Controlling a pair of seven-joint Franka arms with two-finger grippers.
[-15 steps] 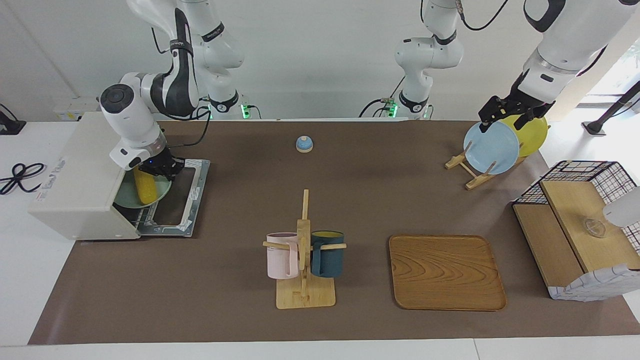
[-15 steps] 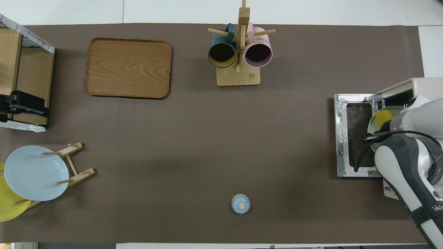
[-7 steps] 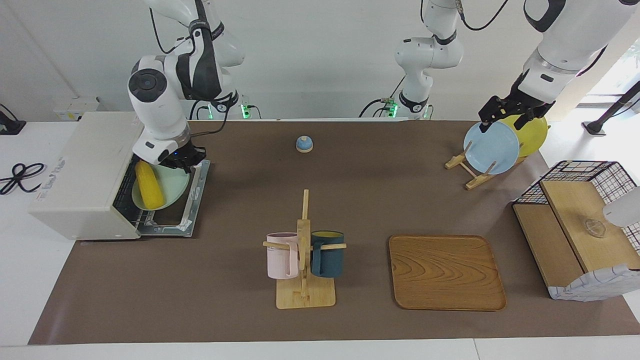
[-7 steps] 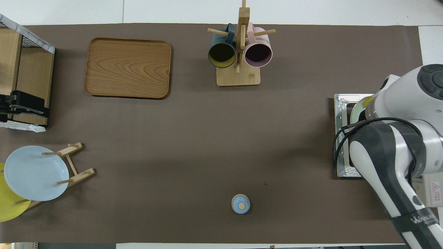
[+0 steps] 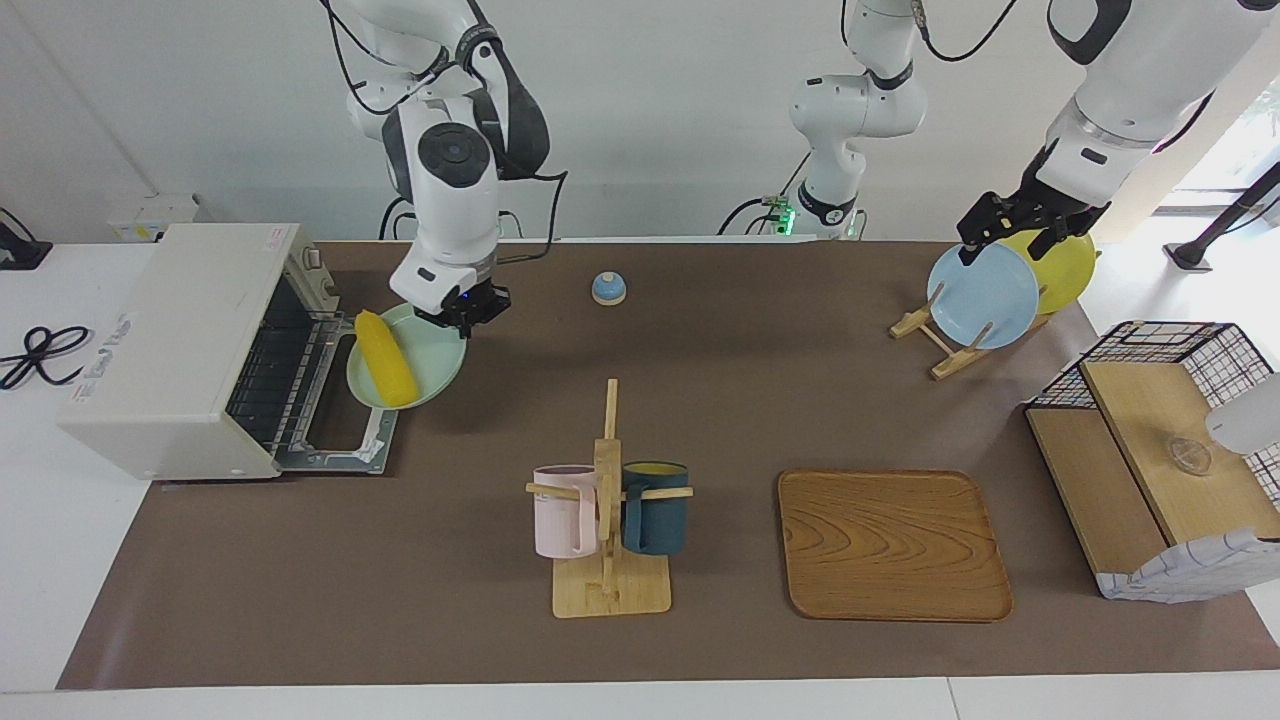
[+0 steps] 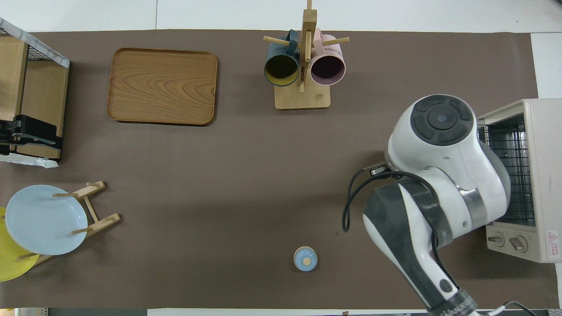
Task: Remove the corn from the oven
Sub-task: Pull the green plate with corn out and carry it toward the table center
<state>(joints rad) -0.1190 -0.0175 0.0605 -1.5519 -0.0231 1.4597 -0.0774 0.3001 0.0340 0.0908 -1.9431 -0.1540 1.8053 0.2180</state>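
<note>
The yellow corn (image 5: pixel 385 358) lies on a pale green plate (image 5: pixel 428 360). My right gripper (image 5: pixel 462 308) is shut on that plate's rim and holds it in the air, out of the oven, over the outer edge of the open door (image 5: pixel 345 440). The off-white oven (image 5: pixel 185 345) stands at the right arm's end of the table, its wire rack (image 5: pixel 270 375) bare. In the overhead view the right arm hides the plate, the corn and the gripper; the oven (image 6: pixel 538 175) shows beside it. My left gripper (image 5: pixel 1010 238) waits over the plate rack.
A mug rack (image 5: pixel 608 500) with a pink and a dark blue mug stands mid-table. A wooden tray (image 5: pixel 892 545) lies beside it. A small blue bell (image 5: pixel 608 288) sits near the robots. A blue plate (image 5: pixel 983 296) and a yellow plate (image 5: pixel 1070 265) lean in a rack. A wire-and-wood basket (image 5: pixel 1160 470) stands at the left arm's end.
My right gripper has drawn the green plate with the corn out of the oven, toward the table's middle, and lifted it clear of the rack. The left arm has not moved.
</note>
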